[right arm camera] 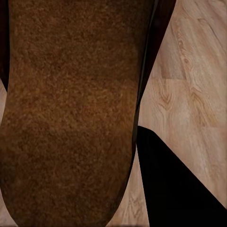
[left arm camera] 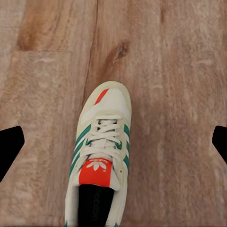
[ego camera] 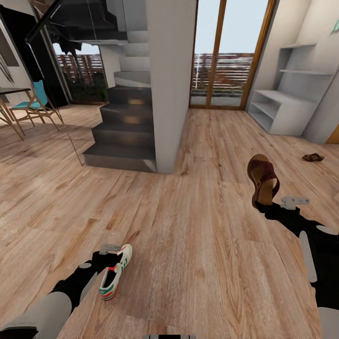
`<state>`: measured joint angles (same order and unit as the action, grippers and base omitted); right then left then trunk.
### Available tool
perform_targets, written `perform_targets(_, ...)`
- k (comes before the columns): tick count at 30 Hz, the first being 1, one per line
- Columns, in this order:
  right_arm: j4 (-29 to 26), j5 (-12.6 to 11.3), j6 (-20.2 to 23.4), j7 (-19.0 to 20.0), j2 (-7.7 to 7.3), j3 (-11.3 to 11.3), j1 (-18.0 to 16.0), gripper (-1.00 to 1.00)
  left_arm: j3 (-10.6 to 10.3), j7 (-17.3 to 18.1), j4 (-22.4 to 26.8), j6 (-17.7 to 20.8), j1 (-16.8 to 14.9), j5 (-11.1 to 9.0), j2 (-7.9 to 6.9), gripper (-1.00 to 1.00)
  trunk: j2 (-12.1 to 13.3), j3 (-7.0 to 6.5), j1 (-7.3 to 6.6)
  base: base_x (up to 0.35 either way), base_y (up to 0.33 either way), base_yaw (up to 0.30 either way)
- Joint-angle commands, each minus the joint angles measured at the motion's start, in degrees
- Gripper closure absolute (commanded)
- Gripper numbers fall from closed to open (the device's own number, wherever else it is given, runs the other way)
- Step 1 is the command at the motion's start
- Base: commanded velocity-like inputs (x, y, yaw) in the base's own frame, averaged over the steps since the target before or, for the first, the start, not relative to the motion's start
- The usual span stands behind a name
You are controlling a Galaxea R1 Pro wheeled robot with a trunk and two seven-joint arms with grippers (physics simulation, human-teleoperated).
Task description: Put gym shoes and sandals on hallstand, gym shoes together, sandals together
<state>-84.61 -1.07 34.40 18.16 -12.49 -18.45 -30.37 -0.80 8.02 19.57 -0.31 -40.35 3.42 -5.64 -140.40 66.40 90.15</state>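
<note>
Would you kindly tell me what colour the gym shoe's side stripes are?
Green, on the gym shoe, clearest in the left wrist view.

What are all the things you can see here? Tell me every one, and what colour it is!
gym shoe: one, white with green stripes and red-orange patches, lying on the floor under the left gripper.
sandals: two, dark brown; one held upright in the right gripper, one lying on the floor near the rack.
hallstand: one, pale grey, far right by the wall, with wall shelves above.
corridor floor: light-brown wood planks.
stairs: dark grey, middle left.
chair: one, teal seat, far left.
glass door: wood-framed, at the back.
left gripper: black, open and empty above the gym shoe.
right gripper: black, holding the sandal.
</note>
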Motion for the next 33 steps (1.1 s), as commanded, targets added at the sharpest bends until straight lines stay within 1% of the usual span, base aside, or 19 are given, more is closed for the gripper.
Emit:
perform_targets(1,-0.1,-0.4,0.4,0.1,0.01,-0.1,0.0,1.0,-0.1,0.0,0.0,0.0,0.0,0.4,-0.09,-1.0,-0.4,0.32,0.21,0.0,0.0,0.0)
perform_targets(7,-0.1,-0.3,0.5,0.1,0.01,-0.3,0.0,1.0,-0.1,-0.1,0.0,0.0,0.0,0.4,-0.4,-1.0,-2.8,1.95,1.53,0.0,0.0,0.0)
perform_targets(27,-0.1,-0.3,0.5,0.1,0.01,-0.4,0.0,1.0,-0.1,-0.6,0.0,0.0,0.0,0.4,-0.51,-1.0,-3.1,8.2,2.04,0.0,0.0,0.0)
perform_targets(33,-0.2,-0.3,0.5,0.1,-0.08,-0.4,0.0,1.0,-0.1,-0.6,0.0,-0.1,0.1,0.4,-0.71,-1.0,-3.1,8.35,2.04,0.0,0.0,0.0)
